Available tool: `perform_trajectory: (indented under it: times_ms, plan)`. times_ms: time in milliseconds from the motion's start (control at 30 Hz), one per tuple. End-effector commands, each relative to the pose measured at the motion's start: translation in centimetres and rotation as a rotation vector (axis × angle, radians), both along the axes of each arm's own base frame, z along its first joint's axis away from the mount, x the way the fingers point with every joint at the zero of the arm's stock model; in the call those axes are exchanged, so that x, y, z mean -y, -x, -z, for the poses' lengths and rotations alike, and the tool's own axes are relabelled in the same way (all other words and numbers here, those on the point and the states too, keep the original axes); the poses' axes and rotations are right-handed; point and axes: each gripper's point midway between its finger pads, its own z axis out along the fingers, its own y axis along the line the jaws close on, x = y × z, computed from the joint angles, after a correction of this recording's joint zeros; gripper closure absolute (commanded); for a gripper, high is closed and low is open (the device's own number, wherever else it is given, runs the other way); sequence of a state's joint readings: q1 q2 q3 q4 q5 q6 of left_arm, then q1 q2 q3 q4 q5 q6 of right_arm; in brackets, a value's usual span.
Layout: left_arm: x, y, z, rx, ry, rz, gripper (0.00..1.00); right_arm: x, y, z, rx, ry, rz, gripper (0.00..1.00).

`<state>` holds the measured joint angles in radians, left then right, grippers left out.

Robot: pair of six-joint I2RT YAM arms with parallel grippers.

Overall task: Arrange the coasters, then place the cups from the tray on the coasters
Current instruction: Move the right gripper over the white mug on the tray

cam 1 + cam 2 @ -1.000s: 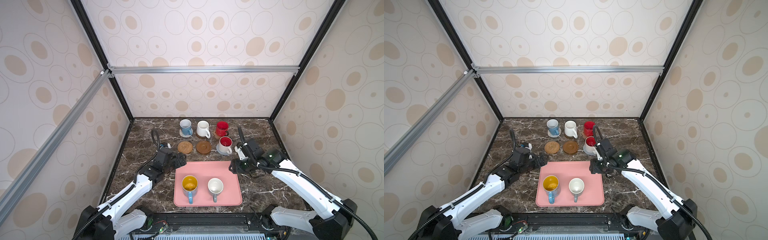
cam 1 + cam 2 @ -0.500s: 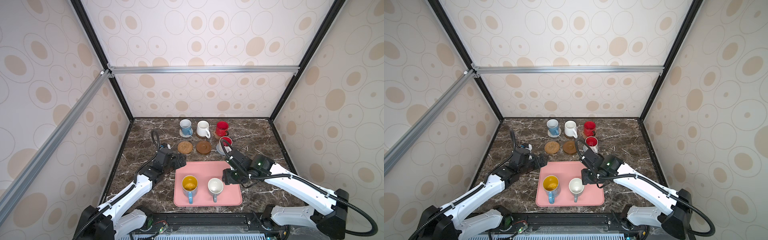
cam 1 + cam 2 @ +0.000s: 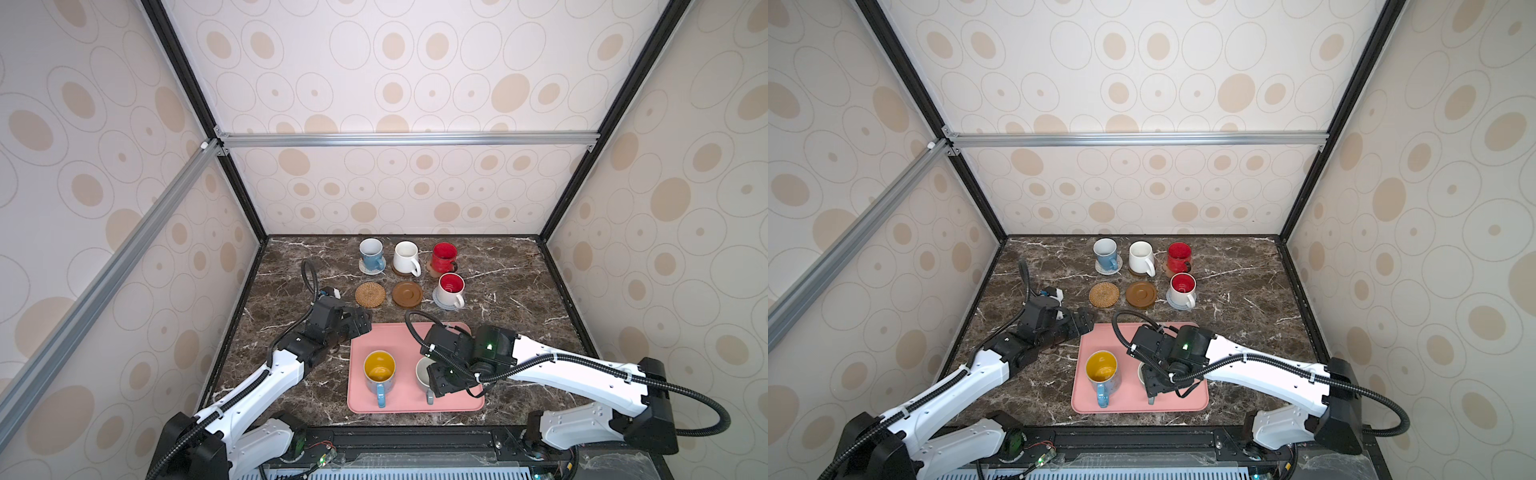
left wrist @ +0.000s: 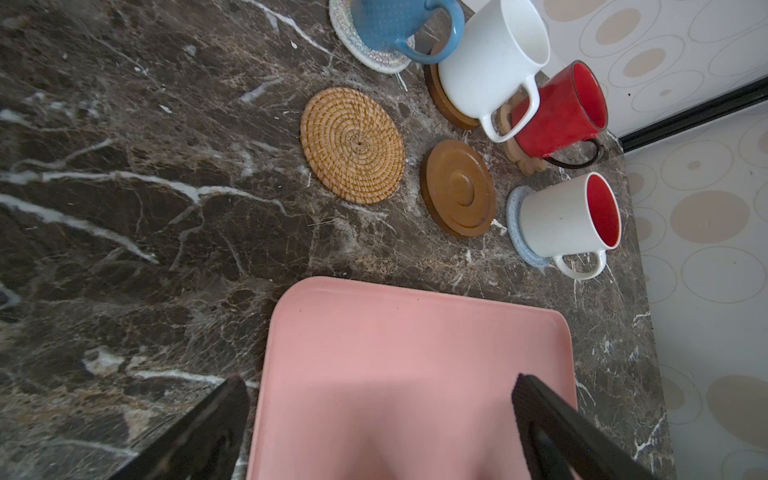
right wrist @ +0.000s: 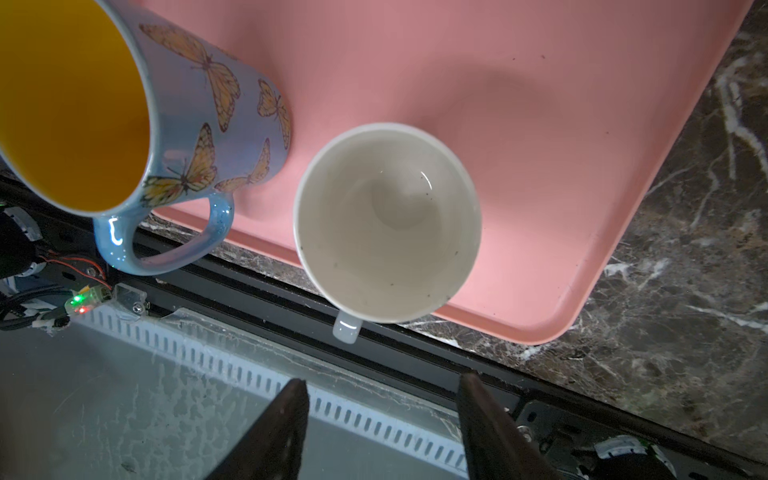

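Where the white cup (image 5: 386,220) stands: on the near right part of the pink tray (image 3: 399,340), upright, with its handle towards the near edge. The blue cup (image 3: 379,370) with the yellow inside is just left of it.
Right fingers (image 5: 286,432): apart and empty, above the white cup's near side, one either side of the handle's line. They are likely lining up to grip it.
Left fingers (image 4: 552,424): spread wide, holding nothing, over the tray's far left corner, probably parked to leave the right arm room.
Free coasters: the rattan coaster (image 3: 370,294) and brown disc (image 3: 407,293) lie side by side on the desk (image 3: 498,291) just beyond the tray, so the carry should be short.
Progress: four other cups (image 3: 406,255) sit on coasters farther back; two are not yet moved.
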<state>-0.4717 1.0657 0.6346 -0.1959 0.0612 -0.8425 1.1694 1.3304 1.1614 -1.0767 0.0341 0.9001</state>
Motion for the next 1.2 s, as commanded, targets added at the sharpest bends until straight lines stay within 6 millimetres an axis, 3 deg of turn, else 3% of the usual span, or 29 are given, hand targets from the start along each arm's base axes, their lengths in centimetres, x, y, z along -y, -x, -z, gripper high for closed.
perform_trajectory:
  times_ms: [0,367,867,1167]
  plan:
    - [-0.2,0.0,-0.2,0.008,0.01,-0.009,0.0,-0.2,0.6,0.5,-0.012,0.024,0.023,0.39]
    - [-0.6,0.2,0.0,0.0,0.0,-0.014,0.0,-1.3,1.2,2.6,-0.035,0.084,-0.012,0.39]
    - [-0.6,0.0,-0.1,-0.002,0.006,-0.017,0.0,-0.4,0.8,5.5,-0.025,0.171,-0.001,0.39]
    - [-0.6,0.1,-0.2,-0.005,0.008,-0.02,0.0,1.7,-0.1,5.6,0.044,0.224,0.048,0.38]
